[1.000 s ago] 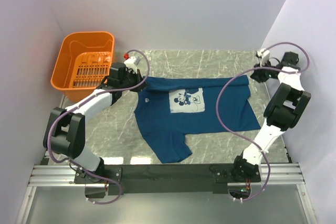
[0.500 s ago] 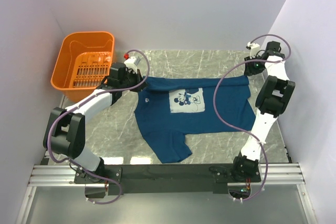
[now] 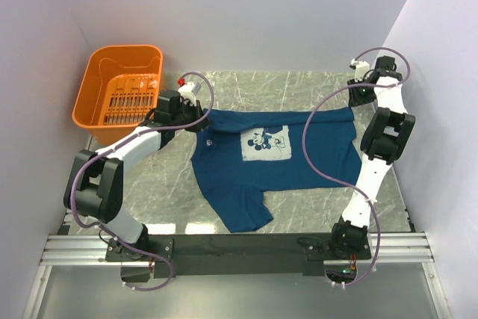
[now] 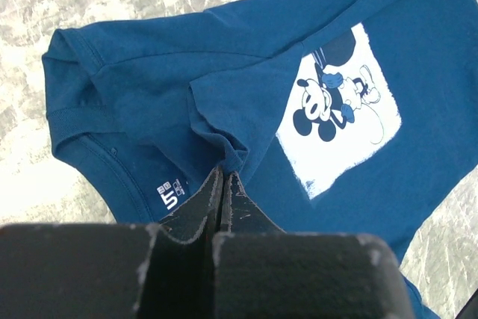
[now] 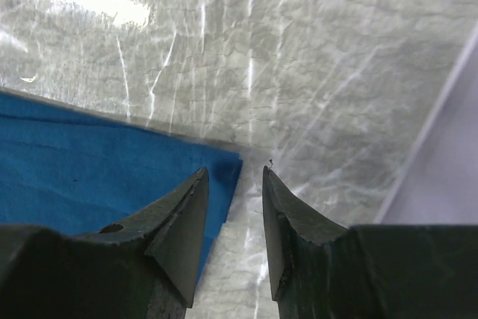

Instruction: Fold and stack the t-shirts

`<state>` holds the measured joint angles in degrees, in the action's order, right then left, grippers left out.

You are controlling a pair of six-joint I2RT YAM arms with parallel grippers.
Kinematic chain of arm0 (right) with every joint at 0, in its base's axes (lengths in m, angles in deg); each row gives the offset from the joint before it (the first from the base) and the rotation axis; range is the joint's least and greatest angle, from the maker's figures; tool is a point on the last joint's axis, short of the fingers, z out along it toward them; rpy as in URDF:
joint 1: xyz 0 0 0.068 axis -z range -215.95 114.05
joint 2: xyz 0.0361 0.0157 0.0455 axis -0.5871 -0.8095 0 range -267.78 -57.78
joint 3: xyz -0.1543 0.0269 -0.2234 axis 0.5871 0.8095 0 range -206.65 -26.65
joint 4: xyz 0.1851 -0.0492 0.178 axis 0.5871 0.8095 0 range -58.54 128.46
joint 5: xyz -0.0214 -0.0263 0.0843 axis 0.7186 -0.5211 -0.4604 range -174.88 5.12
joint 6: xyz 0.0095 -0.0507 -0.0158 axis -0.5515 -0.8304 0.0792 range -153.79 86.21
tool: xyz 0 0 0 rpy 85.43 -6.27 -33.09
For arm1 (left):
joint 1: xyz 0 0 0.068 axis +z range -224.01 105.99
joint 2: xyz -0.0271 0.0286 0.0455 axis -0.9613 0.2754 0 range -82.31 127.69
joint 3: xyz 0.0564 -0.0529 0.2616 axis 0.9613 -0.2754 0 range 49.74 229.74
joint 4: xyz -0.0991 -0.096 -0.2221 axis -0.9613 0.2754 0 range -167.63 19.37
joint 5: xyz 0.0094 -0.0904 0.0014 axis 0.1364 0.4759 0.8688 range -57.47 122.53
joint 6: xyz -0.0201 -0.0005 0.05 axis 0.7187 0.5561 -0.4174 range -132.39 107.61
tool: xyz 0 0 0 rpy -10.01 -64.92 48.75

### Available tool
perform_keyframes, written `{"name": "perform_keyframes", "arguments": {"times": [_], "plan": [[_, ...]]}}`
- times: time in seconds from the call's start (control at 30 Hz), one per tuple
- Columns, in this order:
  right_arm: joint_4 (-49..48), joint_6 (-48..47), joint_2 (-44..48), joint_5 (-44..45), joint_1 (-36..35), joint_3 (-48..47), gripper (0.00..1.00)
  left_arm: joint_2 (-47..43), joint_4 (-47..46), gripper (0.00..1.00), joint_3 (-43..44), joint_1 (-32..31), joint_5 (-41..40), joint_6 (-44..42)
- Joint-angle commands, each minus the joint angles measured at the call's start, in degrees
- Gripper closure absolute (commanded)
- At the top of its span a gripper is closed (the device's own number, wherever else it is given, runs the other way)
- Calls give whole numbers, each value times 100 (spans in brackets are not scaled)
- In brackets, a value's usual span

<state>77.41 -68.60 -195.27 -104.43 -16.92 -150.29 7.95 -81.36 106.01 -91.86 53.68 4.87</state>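
Observation:
One dark blue t-shirt (image 3: 299, 166) lies spread on the marble table, its white cartoon print (image 3: 263, 143) facing up. My left gripper (image 3: 193, 121) sits at the shirt's far left, beside the collar. In the left wrist view it (image 4: 224, 173) is shut on a raised fold of the t-shirt (image 4: 149, 102) next to the size label. My right gripper (image 3: 357, 102) hovers at the shirt's far right corner. In the right wrist view it (image 5: 235, 170) stands open, one finger over the t-shirt (image 5: 89, 162) corner and the other over bare table, nothing gripped.
An orange basket (image 3: 119, 95) stands at the back left corner. White walls close in the table (image 3: 299, 91) on the left, back and right; the right wall (image 5: 448, 155) is close to my right gripper. Purple cables loop off both arms.
My right arm has swung left from the right wall and its gripper now sits over the shirt's far right corner. The left gripper stays shut on the shirt.

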Motion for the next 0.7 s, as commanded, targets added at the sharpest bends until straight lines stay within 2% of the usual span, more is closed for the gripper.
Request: {"name": "perform_keyframes", "arguments": {"times": [0.0,0.27,0.37,0.4,0.53,0.67], "plan": [[194,18,-182,-66,-39,-170,58,18,-207,99,244,-26,126,-21],[344,-44,-261,-180,-48,-161,57,97,-234,99,288,-17,170,15],[344,-52,-252,-224,-48,-170,66,115,-234,99,306,-26,170,32],[318,-52,-234,-242,-48,-144,75,106,-242,99,306,-26,170,32],[81,-96,29,-391,-22,180,90,124,-234,99,297,-35,162,32],[-244,-88,415,-593,83,480,92,106,-225,99,288,-35,153,23]]}}
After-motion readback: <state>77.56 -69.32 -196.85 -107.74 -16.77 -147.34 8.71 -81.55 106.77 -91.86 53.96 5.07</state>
